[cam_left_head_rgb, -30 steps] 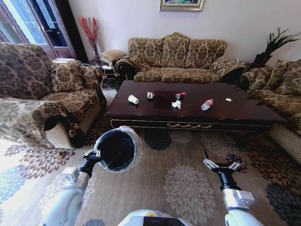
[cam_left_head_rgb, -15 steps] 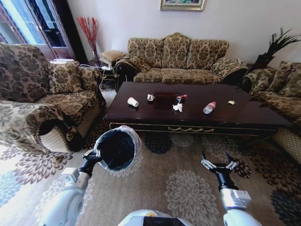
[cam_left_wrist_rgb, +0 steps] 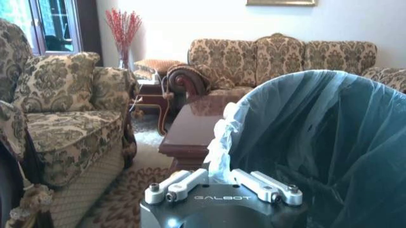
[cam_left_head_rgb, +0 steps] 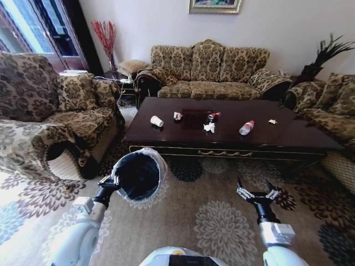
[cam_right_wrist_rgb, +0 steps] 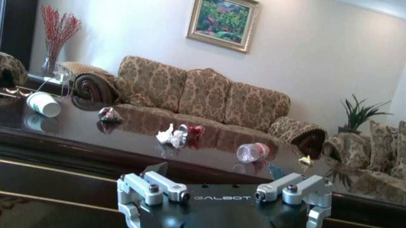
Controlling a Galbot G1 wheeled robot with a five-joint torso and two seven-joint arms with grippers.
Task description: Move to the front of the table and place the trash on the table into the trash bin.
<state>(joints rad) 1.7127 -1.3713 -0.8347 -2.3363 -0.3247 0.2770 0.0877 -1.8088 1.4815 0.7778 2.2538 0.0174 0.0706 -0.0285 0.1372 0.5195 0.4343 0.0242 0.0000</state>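
Trash bin (cam_left_wrist_rgb: pixel 330 142) cut off at the left wrist view's edge. Small wrapper (cam_left_head_rgb: pixel 270 121) too tiny to identify.

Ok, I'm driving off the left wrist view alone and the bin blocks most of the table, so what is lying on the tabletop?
Observer: The head view shows a paper cup, a small wrapper, a red can, a paper wad, a plastic bottle and a yellowish scrap, spread along the table.
Operator: Is the right tool carrying anything?
Observer: No, it is open and empty over the carpet, short of the table's front edge.
Operator: Where is the trash bin relative to the table?
Observer: The left tool holds it by the rim above the carpet, in front of the table's left end.
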